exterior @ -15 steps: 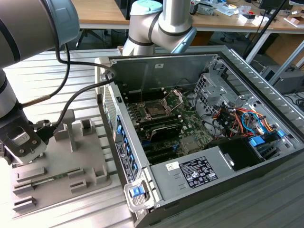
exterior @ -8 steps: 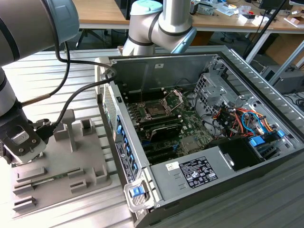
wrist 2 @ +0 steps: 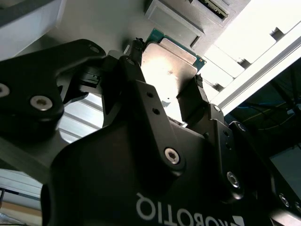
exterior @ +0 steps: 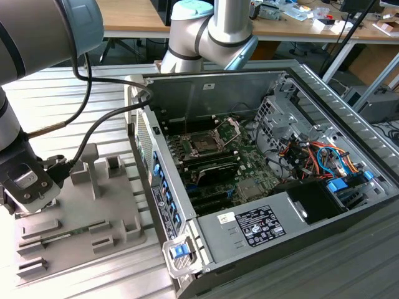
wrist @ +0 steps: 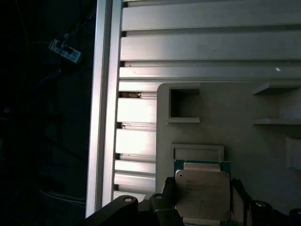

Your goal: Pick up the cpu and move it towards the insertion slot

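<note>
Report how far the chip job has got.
Done: the gripper looks closed on the chip, above the grey tray. In hand: the chip sits between its fingers in both wrist views. Left: it is not yet at the socket inside the computer case, off to the exterior view's right.

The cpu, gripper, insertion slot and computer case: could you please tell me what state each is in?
cpu: clamped in the gripper, over the grey tray.
gripper: shut on the cpu.
insertion slot: empty, bracket hinged up.
computer case: on its side, panel off, open.
</note>
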Robot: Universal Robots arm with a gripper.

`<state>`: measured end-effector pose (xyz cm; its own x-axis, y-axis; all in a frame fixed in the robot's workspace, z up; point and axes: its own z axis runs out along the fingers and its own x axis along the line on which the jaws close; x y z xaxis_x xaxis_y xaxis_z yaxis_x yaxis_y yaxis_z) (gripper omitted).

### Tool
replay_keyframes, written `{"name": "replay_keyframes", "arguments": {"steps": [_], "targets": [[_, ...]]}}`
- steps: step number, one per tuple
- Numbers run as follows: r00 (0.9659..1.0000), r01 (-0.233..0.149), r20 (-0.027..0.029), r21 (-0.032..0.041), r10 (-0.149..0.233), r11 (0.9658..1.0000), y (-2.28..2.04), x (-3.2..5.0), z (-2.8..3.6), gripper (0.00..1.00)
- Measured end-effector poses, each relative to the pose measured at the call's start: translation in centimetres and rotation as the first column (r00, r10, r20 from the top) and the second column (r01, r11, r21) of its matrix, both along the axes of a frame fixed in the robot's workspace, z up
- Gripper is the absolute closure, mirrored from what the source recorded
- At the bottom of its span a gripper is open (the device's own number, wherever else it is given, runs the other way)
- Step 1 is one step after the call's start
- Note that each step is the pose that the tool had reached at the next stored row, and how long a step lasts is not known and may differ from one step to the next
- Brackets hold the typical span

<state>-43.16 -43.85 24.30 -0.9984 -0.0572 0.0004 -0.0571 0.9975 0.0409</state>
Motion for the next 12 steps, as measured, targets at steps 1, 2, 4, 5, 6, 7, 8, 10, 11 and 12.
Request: {"name": "replay_keyframes", "arguments": {"steps": [1,2,4,5,6,7,8,10,11,12], "targets": [[1.0,0.0,0.0,0.0,0.0,1.0,0.0,0.0,0.06,0.45],[1.0,0.0,0.0001,0.0001,0.0,1.0,0.0,0.0,0.08,0.45],[1.0,0.0,0.0,0.0,0.0,1.0,0.0,0.0,0.16,0.45],[1.0,0.0,0.0001,0.0001,0.0,1.0,0.0,0.0,0.18,0.45],[1.0,0.0,0.0,0.0,0.0,1.0,0.0,0.0,0.2,0.45],[1.0,0.0,0.0,0.0,0.0,1.0,0.0,0.0,0.23,0.45],[1.0,0.0,0.0001,0.0001,0.0,1.0,0.0,0.0,0.26,0.45],[1.0,0.0,0.0,0.0001,0.0,1.0,0.0,0.0,0.32,0.45],[1.0,0.0,0.0,0.0001,0.0,1.0,0.0,0.0,0.34,0.45],[1.0,0.0,0.0,0.0,0.0,1.0,0.0,0.0,0.37,0.45]]}}
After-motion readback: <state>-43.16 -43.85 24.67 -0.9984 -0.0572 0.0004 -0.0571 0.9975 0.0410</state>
